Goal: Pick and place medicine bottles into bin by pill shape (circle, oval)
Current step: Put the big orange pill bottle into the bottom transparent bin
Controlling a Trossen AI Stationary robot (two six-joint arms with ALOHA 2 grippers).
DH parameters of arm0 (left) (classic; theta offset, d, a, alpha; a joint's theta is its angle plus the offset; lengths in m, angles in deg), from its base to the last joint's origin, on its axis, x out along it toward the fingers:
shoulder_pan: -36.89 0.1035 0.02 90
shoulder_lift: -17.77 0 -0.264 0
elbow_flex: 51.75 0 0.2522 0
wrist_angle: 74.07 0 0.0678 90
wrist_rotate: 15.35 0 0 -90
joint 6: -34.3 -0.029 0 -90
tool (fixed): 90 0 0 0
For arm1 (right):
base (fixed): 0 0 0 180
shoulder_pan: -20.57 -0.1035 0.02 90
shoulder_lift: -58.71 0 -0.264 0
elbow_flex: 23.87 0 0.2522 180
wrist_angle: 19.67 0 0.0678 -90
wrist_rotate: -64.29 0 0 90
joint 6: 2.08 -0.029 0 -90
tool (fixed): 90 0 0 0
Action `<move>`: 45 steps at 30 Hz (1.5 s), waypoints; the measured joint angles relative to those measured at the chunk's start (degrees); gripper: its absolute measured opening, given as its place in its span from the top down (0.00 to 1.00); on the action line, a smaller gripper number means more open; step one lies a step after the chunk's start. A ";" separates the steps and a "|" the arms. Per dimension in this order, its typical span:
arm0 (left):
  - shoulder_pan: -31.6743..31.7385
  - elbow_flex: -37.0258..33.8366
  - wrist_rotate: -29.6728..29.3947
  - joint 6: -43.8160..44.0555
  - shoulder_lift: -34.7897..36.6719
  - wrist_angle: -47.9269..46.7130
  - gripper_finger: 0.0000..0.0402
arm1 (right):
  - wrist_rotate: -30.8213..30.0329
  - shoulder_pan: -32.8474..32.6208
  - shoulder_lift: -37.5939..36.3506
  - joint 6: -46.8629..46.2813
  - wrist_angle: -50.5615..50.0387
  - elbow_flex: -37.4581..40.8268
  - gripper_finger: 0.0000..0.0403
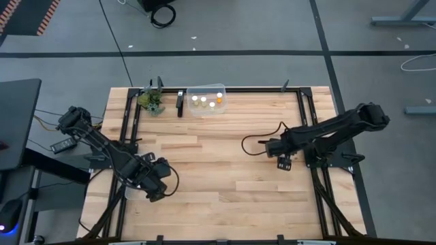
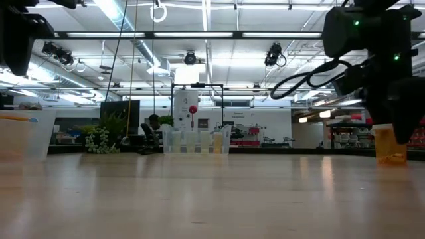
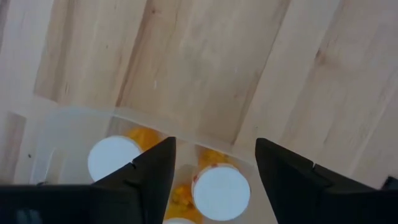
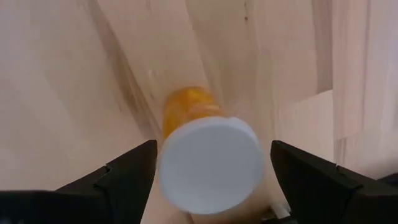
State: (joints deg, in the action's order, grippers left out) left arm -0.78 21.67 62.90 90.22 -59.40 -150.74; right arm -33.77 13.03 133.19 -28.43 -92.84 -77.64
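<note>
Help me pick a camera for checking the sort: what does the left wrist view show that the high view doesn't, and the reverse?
Only the left wrist view: white-capped amber bottles inside a clear bin right under the left pincer, its fingers apart. Only the high view: the far bin holding bottles, the plant, and the right pincer. Both show the wooden table.

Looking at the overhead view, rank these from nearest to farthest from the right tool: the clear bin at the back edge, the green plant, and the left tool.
1. Clear bin with white-capped bottles, at the table's back edge, nearest to the right tool.
2. Left tool, across the table near the front left.
3. Green plant, back left corner, just beyond the bin.

The left tool and the plant are nearly tied.
</note>
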 joint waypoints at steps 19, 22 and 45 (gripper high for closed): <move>-0.48 0.00 1.77 -3.56 0.00 0.07 0.50 | 3.65 4.58 0.17 4.86 4.75 -0.02 0.48; -0.48 0.00 1.77 -4.16 0.00 0.07 0.50 | 3.99 4.56 0.19 4.84 5.31 -0.58 0.46; -0.41 0.00 -0.18 -6.77 -0.02 0.36 0.52 | 2.10 5.32 25.57 21.00 5.46 -35.12 0.47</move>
State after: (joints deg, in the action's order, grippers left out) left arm -1.19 21.67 62.71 83.46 -59.42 -150.38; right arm -31.67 18.35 158.75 -7.43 -87.38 -112.76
